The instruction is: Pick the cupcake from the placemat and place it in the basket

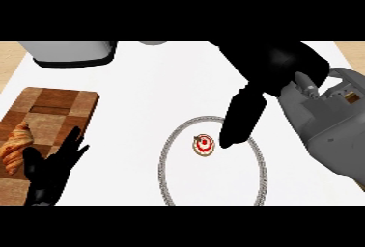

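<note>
We get bright, even light on the white worktop (143, 96), no glare and barely any shadows; the black right hand (246, 116) shows no detail.

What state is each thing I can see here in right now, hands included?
cupcake: upright on the placemat, not held.
placemat: flat, a round grey-rimmed mat on the white counter.
right hand: open, thumb pointing down just right of the cupcake.
left hand: open, resting at lower left.
croissant: lying on the wooden board.
wooden board: flat at the left.
</note>
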`<action>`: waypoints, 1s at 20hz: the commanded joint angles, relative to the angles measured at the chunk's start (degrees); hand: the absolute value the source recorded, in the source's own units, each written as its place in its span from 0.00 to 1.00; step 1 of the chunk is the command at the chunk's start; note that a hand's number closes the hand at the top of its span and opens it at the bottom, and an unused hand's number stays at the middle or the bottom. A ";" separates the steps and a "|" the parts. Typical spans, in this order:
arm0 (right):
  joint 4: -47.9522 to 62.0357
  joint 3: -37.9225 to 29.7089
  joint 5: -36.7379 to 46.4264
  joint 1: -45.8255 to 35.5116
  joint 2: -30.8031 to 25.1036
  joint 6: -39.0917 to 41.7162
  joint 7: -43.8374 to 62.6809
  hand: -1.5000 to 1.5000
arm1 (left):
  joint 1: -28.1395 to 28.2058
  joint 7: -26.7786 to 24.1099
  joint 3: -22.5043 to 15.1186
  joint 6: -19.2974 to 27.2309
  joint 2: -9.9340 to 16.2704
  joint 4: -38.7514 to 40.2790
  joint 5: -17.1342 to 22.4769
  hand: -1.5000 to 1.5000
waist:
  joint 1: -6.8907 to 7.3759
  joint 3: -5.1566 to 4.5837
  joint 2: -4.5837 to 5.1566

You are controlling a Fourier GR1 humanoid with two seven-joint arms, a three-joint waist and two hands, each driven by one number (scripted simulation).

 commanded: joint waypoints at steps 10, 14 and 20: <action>-4.75 8.19 8.98 11.21 1.65 -6.37 7.79 0.00 | 4.55 1.94 -2.34 -1.55 -0.38 2.63 -1.46 0.50 | 1.84 -0.61 1.02; -2.28 11.44 11.89 12.79 3.71 -7.23 6.71 0.00 | 2.53 0.48 -1.76 -2.33 -1.51 6.70 -1.26 0.50 | 1.72 -0.70 1.35; -1.70 11.43 15.06 18.27 2.48 -8.94 1.48 0.00 | 0.57 1.06 -1.06 -1.50 -2.18 6.97 -2.02 0.50 | 1.71 -0.63 1.43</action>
